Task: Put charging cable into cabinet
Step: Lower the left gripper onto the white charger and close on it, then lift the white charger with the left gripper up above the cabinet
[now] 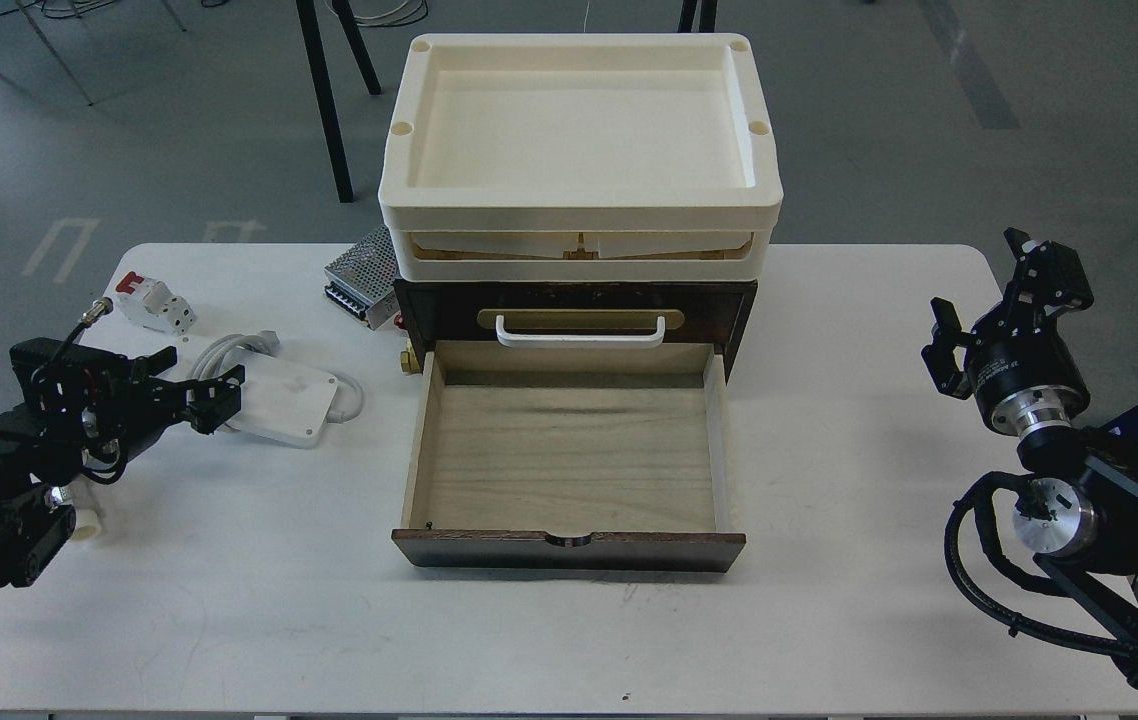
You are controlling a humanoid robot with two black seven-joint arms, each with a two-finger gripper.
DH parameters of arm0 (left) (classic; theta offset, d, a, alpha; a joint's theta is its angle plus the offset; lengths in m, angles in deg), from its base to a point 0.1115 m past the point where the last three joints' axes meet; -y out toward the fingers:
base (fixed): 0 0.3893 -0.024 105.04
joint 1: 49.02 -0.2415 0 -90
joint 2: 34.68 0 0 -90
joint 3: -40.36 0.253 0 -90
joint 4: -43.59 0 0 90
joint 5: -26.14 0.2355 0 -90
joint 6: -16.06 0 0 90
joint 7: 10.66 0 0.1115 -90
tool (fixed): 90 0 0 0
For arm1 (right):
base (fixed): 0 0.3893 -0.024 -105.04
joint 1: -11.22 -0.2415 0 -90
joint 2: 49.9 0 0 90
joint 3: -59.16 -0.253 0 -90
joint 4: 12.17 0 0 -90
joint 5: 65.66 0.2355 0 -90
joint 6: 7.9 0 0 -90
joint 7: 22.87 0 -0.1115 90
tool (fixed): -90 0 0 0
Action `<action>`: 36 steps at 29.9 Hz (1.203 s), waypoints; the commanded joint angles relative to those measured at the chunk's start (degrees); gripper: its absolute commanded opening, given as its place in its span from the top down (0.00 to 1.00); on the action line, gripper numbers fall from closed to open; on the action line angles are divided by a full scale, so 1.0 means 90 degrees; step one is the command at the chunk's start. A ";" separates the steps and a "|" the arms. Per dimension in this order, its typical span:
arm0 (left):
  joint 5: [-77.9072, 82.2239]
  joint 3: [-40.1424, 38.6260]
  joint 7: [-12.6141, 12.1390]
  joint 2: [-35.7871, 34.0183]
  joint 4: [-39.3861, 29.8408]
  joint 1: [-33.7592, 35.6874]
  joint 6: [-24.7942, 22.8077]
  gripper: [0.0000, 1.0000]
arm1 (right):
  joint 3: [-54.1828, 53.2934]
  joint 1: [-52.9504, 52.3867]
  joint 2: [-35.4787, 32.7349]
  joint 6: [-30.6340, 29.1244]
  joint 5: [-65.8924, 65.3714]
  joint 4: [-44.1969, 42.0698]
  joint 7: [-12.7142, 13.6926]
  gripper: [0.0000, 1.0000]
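Note:
The charging cable (284,400), a flat white brick with pale cord wound at its left end, lies on the white table (229,600) left of the cabinet. My left gripper (201,385) is open, low at the brick's left end, its fingers over the wound cord; I cannot tell whether they touch it. The cabinet (741,310) is a dark brown box with a white bar handle (579,333). Its pale wood drawer (569,450) is pulled out and empty. My right gripper (994,300) is open and empty, far right of the cabinet.
Cream trays (579,190) are stacked on the cabinet. A perforated metal power supply (361,275) sits behind its left corner. A white-and-red circuit breaker (155,303) lies behind the cable. A metal valve fitting (84,522) is partly hidden under my left arm.

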 commanded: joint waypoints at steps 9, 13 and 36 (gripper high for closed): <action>0.0012 0.0021 0.0000 0.0038 0.0027 -0.0104 -0.0003 0.82 | 0.0000 0.0000 0.0001 0.0000 0.0000 -0.0002 0.0000 0.01; 0.0002 0.0021 0.0000 0.0047 0.0066 -0.0104 -0.0013 0.97 | 0.0000 0.0000 0.0001 0.0000 0.0000 -0.0002 0.0000 0.01; -0.3110 -0.0067 0.0000 -0.0821 0.0066 0.0033 -0.0929 1.00 | 0.0000 0.0000 0.0001 0.0000 0.0000 -0.0002 0.0000 0.01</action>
